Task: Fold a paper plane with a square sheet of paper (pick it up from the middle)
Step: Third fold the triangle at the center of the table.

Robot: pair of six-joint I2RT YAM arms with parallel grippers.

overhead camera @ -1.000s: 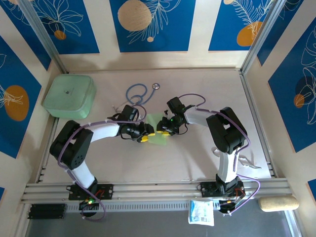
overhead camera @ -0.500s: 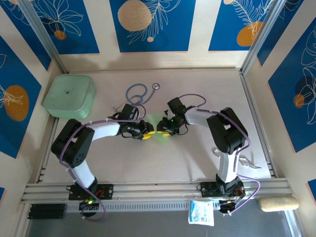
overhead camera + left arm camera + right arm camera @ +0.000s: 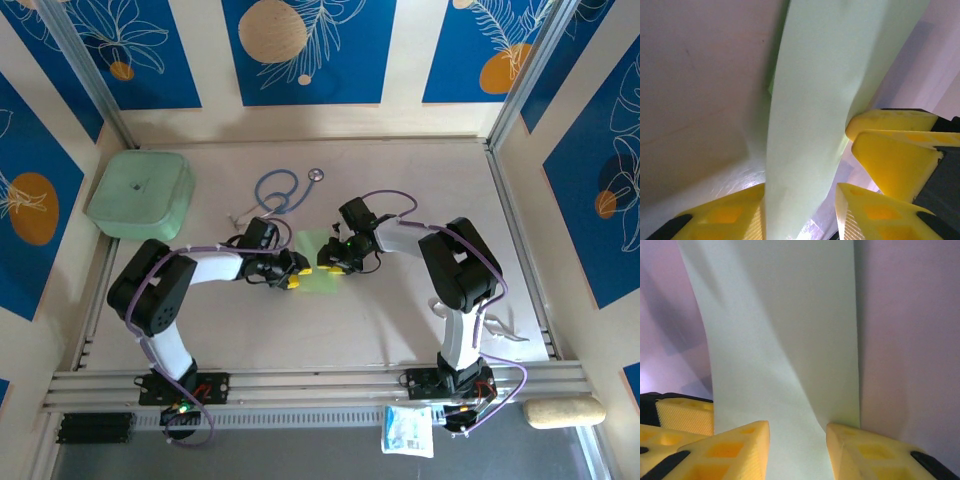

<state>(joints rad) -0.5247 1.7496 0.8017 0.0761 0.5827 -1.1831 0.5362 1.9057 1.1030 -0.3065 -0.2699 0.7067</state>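
A: Green paper; where is it sitting now?
B: The square sheet of paper (image 3: 311, 246) is arching up mid-counter (image 3: 400, 180); the left hand (image 3: 291, 277) and right hand (image 3: 327, 267) are straddling it, fingers partly apart; clamping or only pressing, I cannot tell; probably bracing a crease.

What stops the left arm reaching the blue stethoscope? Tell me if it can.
Likely yes. The stethoscope lies close beyond the left end effector, nothing else between them, and its fingers stand partly apart over the square sheet of paper.
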